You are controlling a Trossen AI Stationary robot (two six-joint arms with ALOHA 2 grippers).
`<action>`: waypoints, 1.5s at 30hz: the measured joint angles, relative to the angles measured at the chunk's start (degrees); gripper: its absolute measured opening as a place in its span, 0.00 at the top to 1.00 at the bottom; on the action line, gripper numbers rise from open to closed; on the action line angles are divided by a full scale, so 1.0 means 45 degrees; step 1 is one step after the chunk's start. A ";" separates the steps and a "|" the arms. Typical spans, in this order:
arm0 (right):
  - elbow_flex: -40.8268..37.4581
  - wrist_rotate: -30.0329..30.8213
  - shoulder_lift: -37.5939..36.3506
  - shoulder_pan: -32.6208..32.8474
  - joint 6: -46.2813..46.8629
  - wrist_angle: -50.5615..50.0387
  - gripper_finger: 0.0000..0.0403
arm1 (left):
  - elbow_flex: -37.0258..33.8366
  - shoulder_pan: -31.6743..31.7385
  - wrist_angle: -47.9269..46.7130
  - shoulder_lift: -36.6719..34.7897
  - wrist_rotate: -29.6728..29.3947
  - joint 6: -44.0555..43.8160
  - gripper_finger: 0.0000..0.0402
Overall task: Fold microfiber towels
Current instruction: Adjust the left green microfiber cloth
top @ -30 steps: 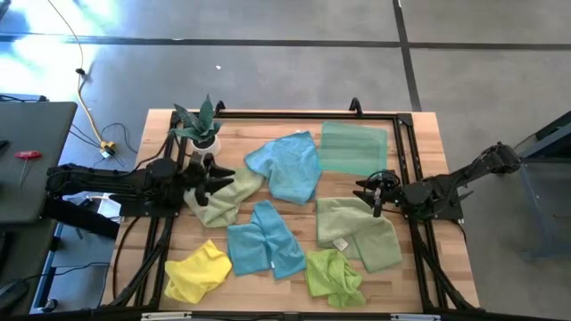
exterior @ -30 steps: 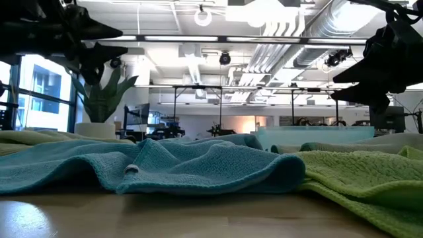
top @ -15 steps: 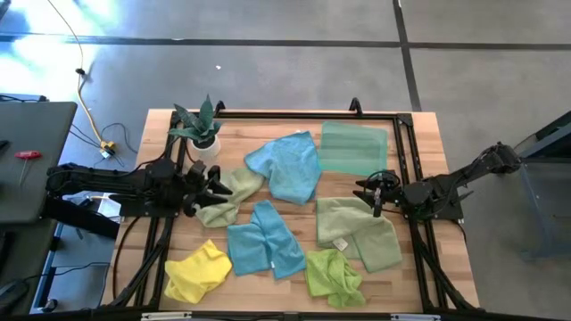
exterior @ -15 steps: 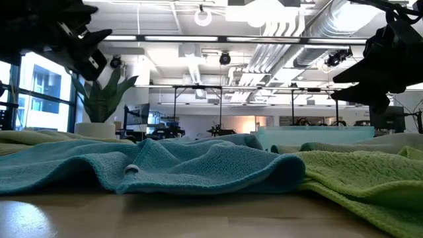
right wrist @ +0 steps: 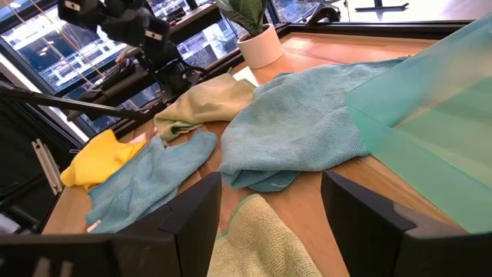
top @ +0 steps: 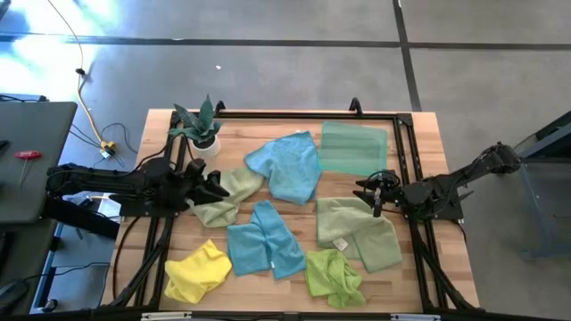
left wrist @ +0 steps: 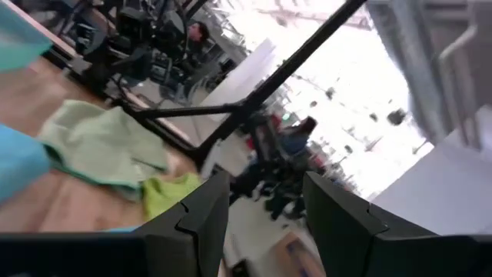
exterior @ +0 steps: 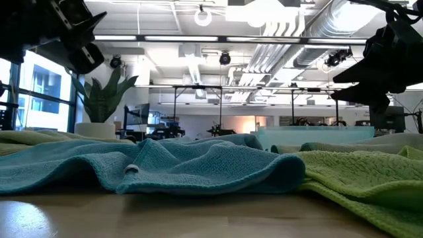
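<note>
Mint towel [top: 354, 148], long axis left-right

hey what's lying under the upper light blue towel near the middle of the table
The upper light blue towel overlaps an edge of the pale sage towel on its left side, with wood table elsewhere around it. Whatever sits beneath its bunched middle is covered and cannot be seen.

No legible text, label or number anywhere.

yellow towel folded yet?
No, the yellow towel lies crumpled with uneven edges near the table's front left corner in the high view, with neither gripper on it.
</note>
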 joint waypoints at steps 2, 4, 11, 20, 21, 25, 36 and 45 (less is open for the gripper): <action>-0.0001 0.0000 0.0000 0.0000 0.0000 0.0002 0.46 | -0.0001 -0.0002 0.0332 0.0005 -0.0365 -0.0381 0.61; 0.0002 0.0000 0.0000 0.0000 0.0000 -0.0003 0.46 | -0.0004 0.0000 0.0627 0.0000 -0.1035 -0.0460 0.61; -0.0001 0.0000 0.0000 0.0000 0.0000 -0.0001 0.46 | 0.0001 0.0000 0.3780 -0.0005 -0.1407 0.0561 0.61; -0.0002 0.0000 0.0000 0.0000 0.0000 -0.0003 0.46 | 0.2031 0.0000 0.1773 0.0223 -0.0586 0.2543 0.61; -0.0002 0.0000 -0.0001 0.0000 0.0000 -0.0001 0.46 | 0.2393 0.0000 0.1126 0.0342 -0.0398 0.2775 0.61; 0.0000 0.0000 0.0000 0.0000 0.0000 -0.0001 0.46 | 0.3968 0.0000 -0.1070 0.1185 0.0712 0.3307 0.61; 0.0000 0.0000 -0.0002 0.0000 0.0000 0.0002 0.46 | 0.6876 -0.1183 -0.5916 0.4092 0.0396 0.5138 0.61; 0.0002 0.0000 -0.0002 0.0000 0.0000 0.0001 0.46 | 0.8465 -0.3761 -0.6542 0.7549 -0.3666 0.5233 0.61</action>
